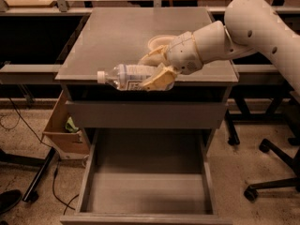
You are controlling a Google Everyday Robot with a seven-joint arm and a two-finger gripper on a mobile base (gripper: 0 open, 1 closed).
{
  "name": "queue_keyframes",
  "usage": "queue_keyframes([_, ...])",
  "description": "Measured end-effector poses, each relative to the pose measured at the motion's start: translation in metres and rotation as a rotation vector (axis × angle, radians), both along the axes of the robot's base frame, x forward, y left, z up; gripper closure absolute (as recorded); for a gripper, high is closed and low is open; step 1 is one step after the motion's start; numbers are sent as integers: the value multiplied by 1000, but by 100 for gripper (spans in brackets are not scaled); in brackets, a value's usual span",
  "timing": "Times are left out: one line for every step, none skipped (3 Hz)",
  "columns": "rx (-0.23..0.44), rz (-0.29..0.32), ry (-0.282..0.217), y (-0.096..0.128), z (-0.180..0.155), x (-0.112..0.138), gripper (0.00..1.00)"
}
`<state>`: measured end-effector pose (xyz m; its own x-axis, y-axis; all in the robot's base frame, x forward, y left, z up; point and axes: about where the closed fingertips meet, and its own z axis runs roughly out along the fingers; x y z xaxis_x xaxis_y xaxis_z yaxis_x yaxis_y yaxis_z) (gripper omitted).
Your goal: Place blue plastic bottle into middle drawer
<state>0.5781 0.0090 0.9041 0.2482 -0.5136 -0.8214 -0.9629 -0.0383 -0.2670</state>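
Observation:
The blue plastic bottle (pixel 123 77) is clear with a white cap pointing left and a pale label. It lies sideways in my gripper (pixel 154 71), held at the front edge of the cabinet top, above the drawers. My gripper's cream fingers (pixel 158 80) are shut around the bottle's rear half. The middle drawer (pixel 146 191) is pulled open below, with a flat grey floor and nothing in it. A closed drawer front (pixel 145 115) sits above it.
A round cream bowl (pixel 159 42) stands on the grey cabinet top (pixel 126 29) behind my wrist. A cardboard box (pixel 63 130) stands on the floor left of the cabinet. Office chair bases (pixel 274 172) are at the right. Cables lie on the floor at left.

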Motion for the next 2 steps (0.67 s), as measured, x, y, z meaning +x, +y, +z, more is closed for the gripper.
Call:
queue_keyframes([10,13,-22,4,3,1,100])
queue_keyframes([45,16,-36,11,-13,-8,100])
